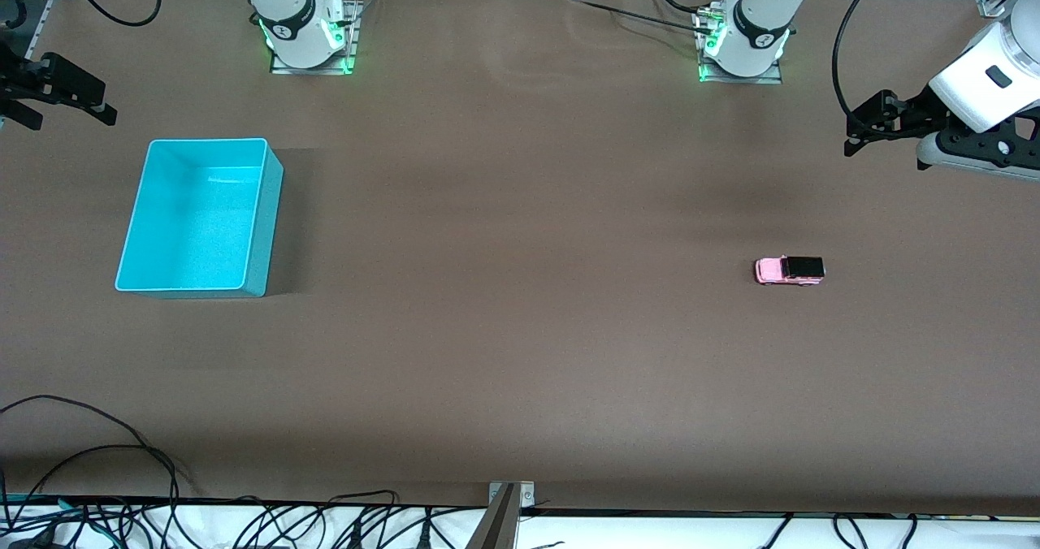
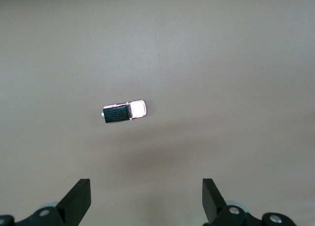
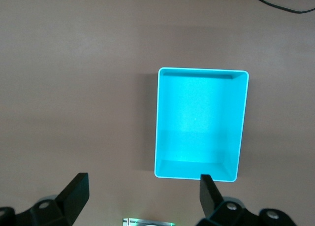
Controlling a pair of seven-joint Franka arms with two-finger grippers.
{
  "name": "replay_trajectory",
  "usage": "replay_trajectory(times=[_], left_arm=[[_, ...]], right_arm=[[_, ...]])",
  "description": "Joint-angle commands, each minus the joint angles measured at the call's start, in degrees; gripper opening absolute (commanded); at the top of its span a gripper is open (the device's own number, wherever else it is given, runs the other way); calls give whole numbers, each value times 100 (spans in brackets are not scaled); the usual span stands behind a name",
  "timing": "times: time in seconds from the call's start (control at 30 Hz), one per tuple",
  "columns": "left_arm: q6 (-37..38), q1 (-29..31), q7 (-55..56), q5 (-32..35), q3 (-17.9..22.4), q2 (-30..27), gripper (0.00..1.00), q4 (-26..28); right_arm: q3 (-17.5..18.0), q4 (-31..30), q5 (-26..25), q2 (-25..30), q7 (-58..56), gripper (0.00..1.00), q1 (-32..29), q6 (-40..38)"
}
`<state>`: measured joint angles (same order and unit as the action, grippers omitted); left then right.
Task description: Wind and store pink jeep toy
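The pink jeep toy [image 1: 790,270] stands on its wheels on the brown table, toward the left arm's end; its roof is black. In the left wrist view the jeep [image 2: 124,112] lies below and ahead of the fingers. My left gripper [image 1: 851,135] hangs open and empty over the table at that end, apart from the jeep. At the right arm's end, my right gripper [image 1: 73,117] also hovers open and empty. The right wrist view shows the right gripper [image 3: 144,191] beside the empty turquoise bin [image 3: 199,132]. Nothing sits between the fingers of the left gripper [image 2: 146,196].
The turquoise bin [image 1: 195,224] stands on the table toward the right arm's end. Both arm bases [image 1: 309,37] [image 1: 743,45] glow green along the table's edge farthest from the front camera. Black cables [image 1: 122,484] and a metal bracket [image 1: 508,504] line the nearest edge.
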<state>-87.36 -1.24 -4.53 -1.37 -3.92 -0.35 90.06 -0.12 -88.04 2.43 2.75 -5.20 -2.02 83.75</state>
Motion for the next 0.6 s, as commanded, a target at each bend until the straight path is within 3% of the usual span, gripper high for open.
replay_trajectory(times=[0.0, 0.57], left_arm=[[149, -52, 93, 155, 14, 87, 100, -199], [149, -52, 93, 164, 5, 87, 100, -199]], right_arm=[[12, 85, 12, 7, -43, 100, -9, 18], [56, 85, 20, -29, -43, 100, 9, 335]])
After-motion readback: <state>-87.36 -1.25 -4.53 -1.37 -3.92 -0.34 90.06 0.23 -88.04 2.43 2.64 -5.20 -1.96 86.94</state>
